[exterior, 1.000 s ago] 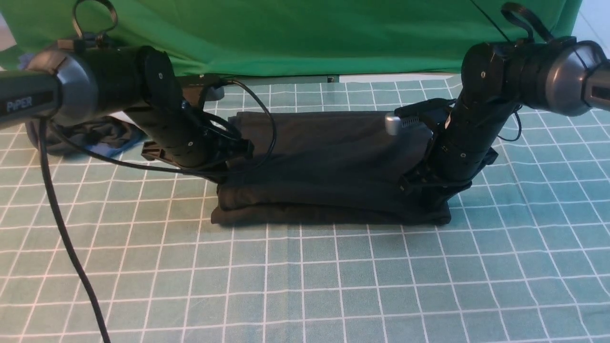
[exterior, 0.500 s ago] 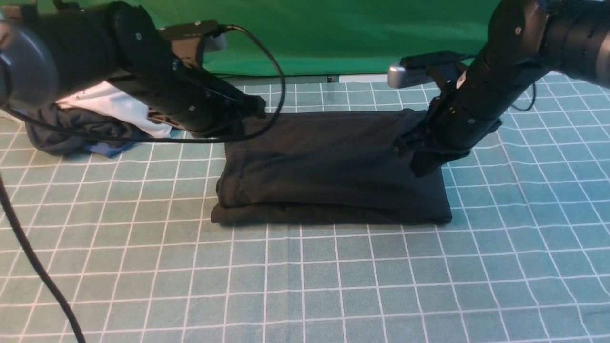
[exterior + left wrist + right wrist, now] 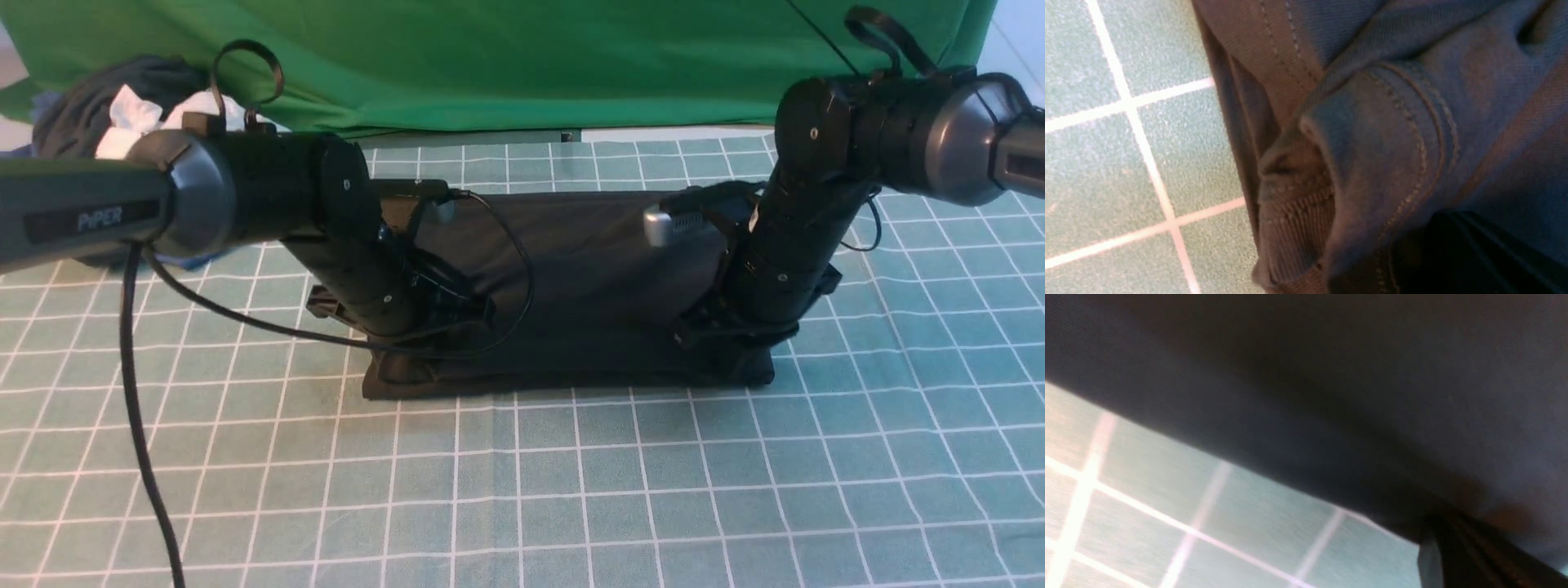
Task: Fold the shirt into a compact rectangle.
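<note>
shirt: black knit tee [image 3: 588, 269], already a flat, wide rectangle on the gridded mat [image 3: 522, 490], just in front of the green backdrop [image 3: 522, 57], long side parallel to it
handling (my read): light, limp, zero stiffness; layers will slide apart or spring open if dragged
where to grab: the stacked edge farthest from the backdrop, near both ends, pinching all layers at once
left gripper [image 3: 478, 318]: jaws together, tip pressed onto that far-from-backdrop edge; can't tell if any cloth is pinched
right gripper [image 3: 718, 335]: same at the other end, jaws together
texture: matte fine knit, ribbed collar band, double-stitched hem rolled over
mat: teal, white grid lines, flat
spare clothes [image 3: 106, 106]: dark grey and white bundle against the backdrop's left end
</note>
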Action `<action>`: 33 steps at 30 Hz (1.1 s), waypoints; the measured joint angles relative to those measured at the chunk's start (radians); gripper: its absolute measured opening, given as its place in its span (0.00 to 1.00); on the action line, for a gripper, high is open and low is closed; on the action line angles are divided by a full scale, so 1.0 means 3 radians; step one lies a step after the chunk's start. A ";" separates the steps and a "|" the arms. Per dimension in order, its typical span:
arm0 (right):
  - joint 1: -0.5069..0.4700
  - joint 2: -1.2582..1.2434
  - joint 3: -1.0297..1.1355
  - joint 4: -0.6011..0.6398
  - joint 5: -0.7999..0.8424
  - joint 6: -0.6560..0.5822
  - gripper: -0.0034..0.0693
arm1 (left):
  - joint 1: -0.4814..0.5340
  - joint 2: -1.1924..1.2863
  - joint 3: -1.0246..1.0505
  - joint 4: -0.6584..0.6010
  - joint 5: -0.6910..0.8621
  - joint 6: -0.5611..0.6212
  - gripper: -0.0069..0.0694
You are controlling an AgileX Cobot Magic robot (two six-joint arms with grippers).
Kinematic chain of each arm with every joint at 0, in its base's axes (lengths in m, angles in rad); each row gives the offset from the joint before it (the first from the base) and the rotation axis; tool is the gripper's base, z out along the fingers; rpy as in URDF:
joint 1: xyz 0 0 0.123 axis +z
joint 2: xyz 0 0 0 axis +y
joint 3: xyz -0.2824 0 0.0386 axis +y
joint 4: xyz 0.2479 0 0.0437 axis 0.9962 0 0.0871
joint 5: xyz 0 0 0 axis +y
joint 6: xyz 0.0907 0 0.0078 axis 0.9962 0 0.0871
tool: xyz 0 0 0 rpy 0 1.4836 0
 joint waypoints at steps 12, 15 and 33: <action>-0.0188 -0.0616 0.0042 -0.0157 0.0009 0.0023 0.04 | 0.0059 -0.0704 0.0090 0.0196 0.0108 -0.0152 0.11; -0.0324 -0.0865 0.0042 -0.0177 0.0012 0.0023 0.04 | 0.0199 -0.1010 0.0090 0.0220 0.0229 -0.0249 0.11; -0.0562 -0.1202 0.0601 -0.0139 -0.0255 0.0020 0.04 | 0.0289 -0.0546 0.0090 0.0146 0.0538 0.0011 0.61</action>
